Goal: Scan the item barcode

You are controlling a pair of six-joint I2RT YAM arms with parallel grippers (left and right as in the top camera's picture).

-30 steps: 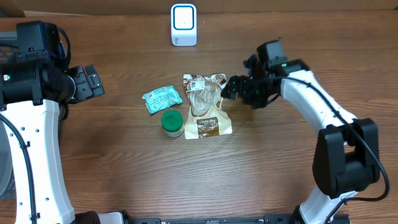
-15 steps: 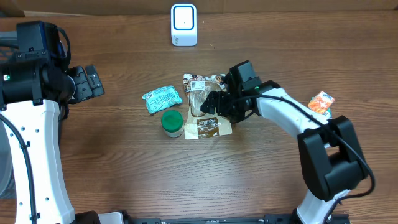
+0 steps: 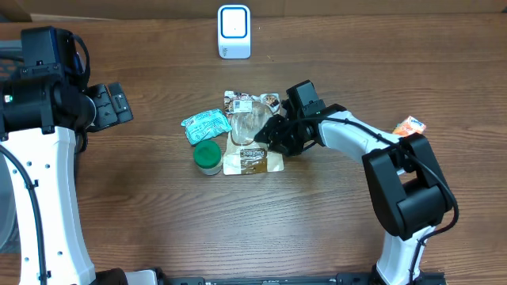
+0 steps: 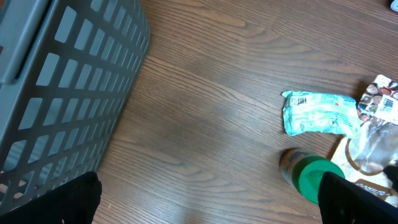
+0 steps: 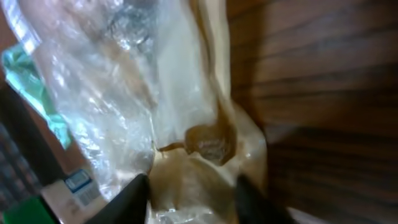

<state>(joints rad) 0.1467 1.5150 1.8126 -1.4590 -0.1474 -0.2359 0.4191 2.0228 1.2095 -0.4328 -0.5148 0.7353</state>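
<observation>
right fingers (image 5: pixel 134 199) tight on snack pouch (image 3: pixel 247 161) edge, wrist low

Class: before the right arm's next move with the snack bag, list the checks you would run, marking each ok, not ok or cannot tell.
1. Right gripper at the snack bag's right edge: ok.
2. Fingers firmly closed on the bag: cannot tell.
3. Barcode facing the scanner: cannot tell.
4. Green-lidded jar clear of the bag: not ok, it sits against the bag's lower left edge.
5. Table between bag and scanner free of other items: ok.
6. Left gripper open and away from the items: ok.
</observation>
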